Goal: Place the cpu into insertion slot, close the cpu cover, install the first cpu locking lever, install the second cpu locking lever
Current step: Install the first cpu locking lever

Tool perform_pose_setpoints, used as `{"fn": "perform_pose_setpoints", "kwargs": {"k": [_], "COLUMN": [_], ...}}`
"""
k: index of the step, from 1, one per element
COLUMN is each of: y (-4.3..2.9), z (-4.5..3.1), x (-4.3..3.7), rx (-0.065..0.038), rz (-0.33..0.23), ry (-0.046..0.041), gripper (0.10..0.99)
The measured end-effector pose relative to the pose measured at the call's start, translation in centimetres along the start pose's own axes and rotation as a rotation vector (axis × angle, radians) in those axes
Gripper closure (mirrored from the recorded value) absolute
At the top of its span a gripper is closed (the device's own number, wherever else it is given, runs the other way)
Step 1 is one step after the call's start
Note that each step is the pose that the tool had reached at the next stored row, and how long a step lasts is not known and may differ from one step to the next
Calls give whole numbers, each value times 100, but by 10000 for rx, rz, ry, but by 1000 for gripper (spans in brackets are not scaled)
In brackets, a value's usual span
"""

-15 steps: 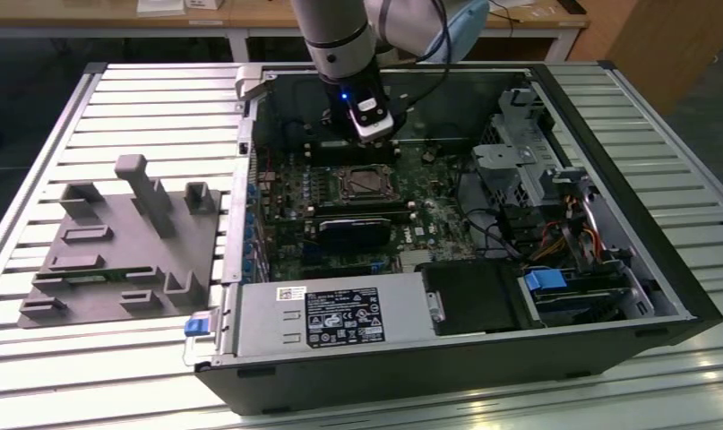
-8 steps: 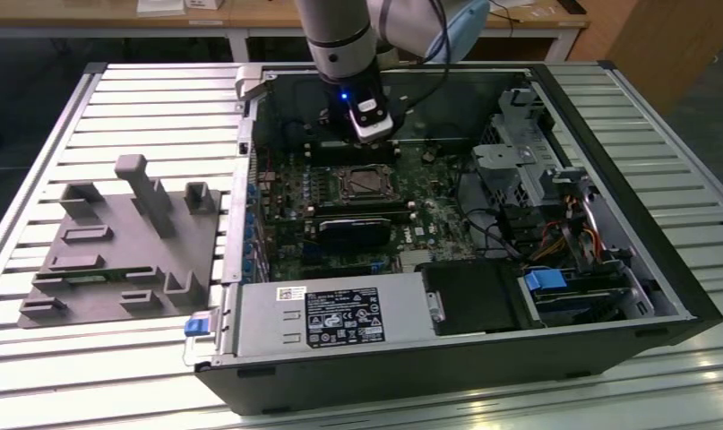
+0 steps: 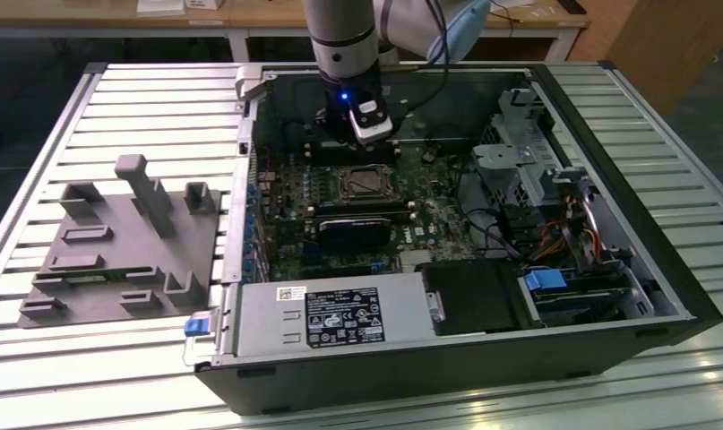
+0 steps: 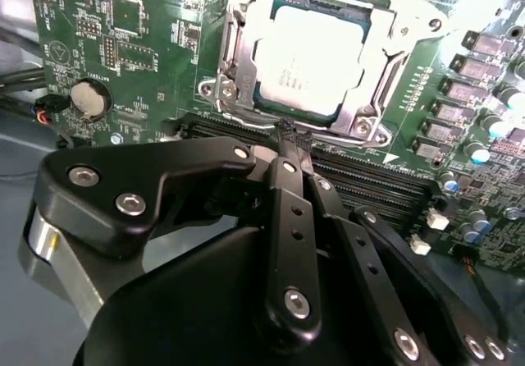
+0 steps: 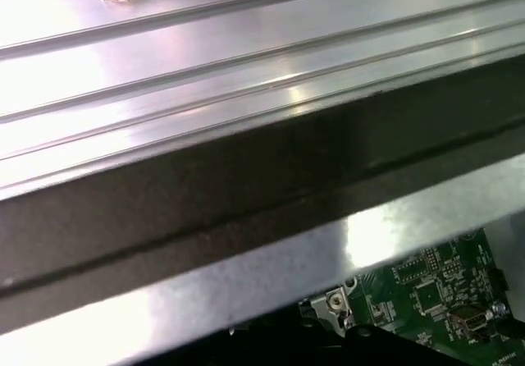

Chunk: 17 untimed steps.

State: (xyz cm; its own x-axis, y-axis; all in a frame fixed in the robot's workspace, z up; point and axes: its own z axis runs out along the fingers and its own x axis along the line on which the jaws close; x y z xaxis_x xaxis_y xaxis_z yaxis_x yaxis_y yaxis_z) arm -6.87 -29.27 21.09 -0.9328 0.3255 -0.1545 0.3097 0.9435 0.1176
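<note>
Hanging beside the insertion slot (image 4: 215,89), the gripper (image 4: 291,136) has its fingers (image 4: 287,157) together; the cpu (image 4: 316,54) lies under the cpu cover (image 4: 392,50).

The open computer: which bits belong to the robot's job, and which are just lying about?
Job in hand:
cpu
cover
claw

Just lying about:
grey rack
power supply
coin battery
memory slots

Silvery cpu (image 4: 316,54) lies flat in insertion slot (image 4: 365,124), framed by the cpu cover (image 4: 238,38).
</note>
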Motion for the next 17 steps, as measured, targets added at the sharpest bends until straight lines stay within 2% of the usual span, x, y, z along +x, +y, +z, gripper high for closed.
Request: {"fn": "perform_pose_setpoints", "kwargs": {"k": [3,4,6,10,12,14,17], "y": [-29,-32,-41,-67,-96,-137,-188], "z": [-2,-1,-2,-4,-8,-9,-11], "x": [-10,-11,-14,-23,-32,-47,-64], "rx": [6,42,222,698,870,946,985], "rz": [-1,-7,-43,-138,-172,-185,-194], "ry": [-3,-17,-74,-233,-286,-313,-327], "gripper": [984,984,984,984,984,984,984]}}
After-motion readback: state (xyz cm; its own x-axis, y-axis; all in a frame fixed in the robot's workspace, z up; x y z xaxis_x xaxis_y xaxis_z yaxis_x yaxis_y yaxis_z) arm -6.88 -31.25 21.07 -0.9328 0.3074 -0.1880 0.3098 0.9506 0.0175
